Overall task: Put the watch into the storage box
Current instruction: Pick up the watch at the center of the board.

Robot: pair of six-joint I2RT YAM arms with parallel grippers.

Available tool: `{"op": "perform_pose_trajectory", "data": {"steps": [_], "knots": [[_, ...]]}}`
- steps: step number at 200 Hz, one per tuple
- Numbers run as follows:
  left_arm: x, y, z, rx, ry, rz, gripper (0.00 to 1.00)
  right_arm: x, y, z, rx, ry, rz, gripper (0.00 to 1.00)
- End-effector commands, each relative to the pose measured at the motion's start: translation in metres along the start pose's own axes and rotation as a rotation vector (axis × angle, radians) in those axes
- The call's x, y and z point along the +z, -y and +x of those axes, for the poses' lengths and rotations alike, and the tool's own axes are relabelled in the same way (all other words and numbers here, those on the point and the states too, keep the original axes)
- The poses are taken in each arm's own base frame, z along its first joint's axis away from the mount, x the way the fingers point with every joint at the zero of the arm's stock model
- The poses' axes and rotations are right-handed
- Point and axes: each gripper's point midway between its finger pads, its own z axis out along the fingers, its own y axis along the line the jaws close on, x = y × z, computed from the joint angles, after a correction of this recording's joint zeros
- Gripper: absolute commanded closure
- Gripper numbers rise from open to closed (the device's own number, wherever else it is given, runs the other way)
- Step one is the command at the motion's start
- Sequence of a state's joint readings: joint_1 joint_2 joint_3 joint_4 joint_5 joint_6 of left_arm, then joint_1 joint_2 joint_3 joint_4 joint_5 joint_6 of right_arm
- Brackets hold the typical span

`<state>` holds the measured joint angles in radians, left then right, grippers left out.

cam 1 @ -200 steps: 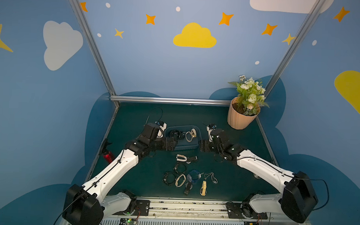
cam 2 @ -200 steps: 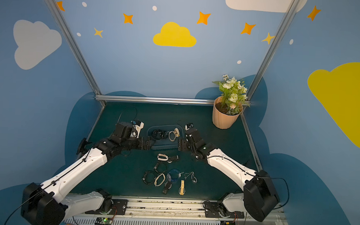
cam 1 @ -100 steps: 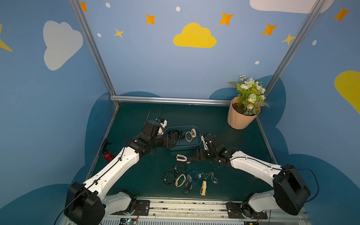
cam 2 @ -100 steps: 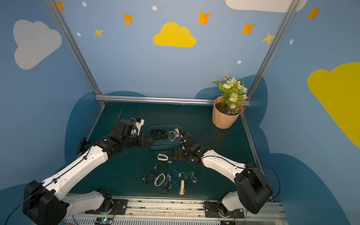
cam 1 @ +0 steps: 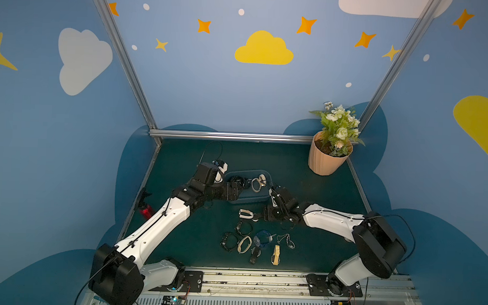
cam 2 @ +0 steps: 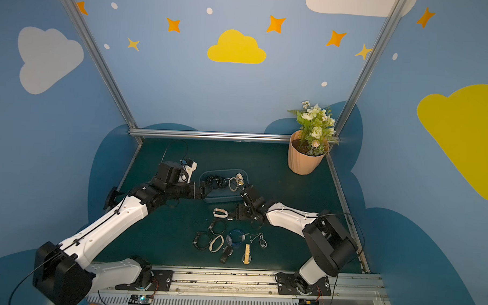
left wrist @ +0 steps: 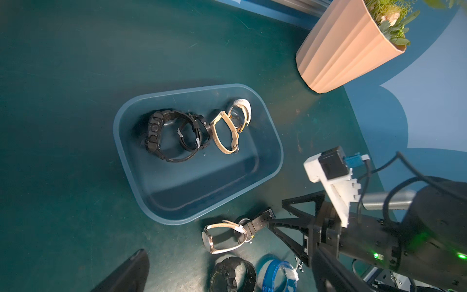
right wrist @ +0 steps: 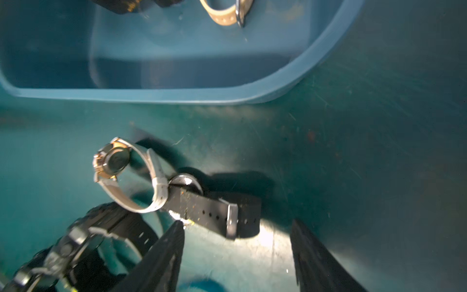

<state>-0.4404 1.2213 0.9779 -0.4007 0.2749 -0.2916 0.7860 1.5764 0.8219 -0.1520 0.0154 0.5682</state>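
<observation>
green desk (cam 1: pixel 292 166) is strewn, nearest the rail, with a loose cluster of watches and bands (cam 1: pixel 244 244), a blue band (cam 1: pixel 262 239) among them. just beyond it the right claw (right wrist: pixel 236 225) is held low over the desk, its jaws apart and nothing gripped. the black-strapped watch (right wrist: pixel 212 212) is laid flat just ahead of the fingertips, one tip touching the strap's edge. a pale-strapped watch (right wrist: pixel 131 177) is propped against its case. the step in hand is judged to be the pick-up: the jaws are to be closed across the black strap without the pale watch being caught, and the watch then carried over the rim. farther on, the storage box (left wrist: pixel 116 134) is seen with several watches (left wrist: pixel 161 136) already inside. the left claw (cam 1: pixel 239 190) is held released and empty at the box's left side. farthest, at the right, a peach flower pot (cam 1: pixel 327 159) is stood. no brand or writing can be read.
</observation>
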Motion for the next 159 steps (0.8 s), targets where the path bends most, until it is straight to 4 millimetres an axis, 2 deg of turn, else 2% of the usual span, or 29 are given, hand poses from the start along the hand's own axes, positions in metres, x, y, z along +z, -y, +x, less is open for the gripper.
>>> {"op": "perform_pose_trajectory", "data": {"steps": [1, 38, 91, 107, 131, 159], "knots": [[-0.004, 0.002, -0.007, 0.015, 0.015, -0.001, 0.00, 0.001, -0.012, -0.013, -0.005, 0.027, -0.025, 0.34], [-0.004, 0.002, -0.006, 0.017, 0.008, -0.006, 0.00, 0.010, -0.008, -0.013, 0.003, 0.034, -0.002, 0.45], [0.000, 0.002, -0.004, 0.013, -0.016, -0.003, 0.00, 0.023, -0.005, -0.009, 0.019, 0.011, 0.014, 0.48], [-0.001, -0.001, -0.005, 0.013, -0.009, -0.017, 0.00, 0.025, -0.005, -0.008, 0.020, 0.004, 0.013, 0.52], [0.001, 0.000, -0.003, 0.010, -0.019, -0.010, 0.00, 0.025, -0.003, -0.008, 0.014, 0.007, 0.022, 0.62], [0.001, 0.000, -0.003, 0.009, -0.023, -0.015, 0.00, 0.023, 0.001, -0.009, 0.001, 0.013, 0.048, 0.82]]}}
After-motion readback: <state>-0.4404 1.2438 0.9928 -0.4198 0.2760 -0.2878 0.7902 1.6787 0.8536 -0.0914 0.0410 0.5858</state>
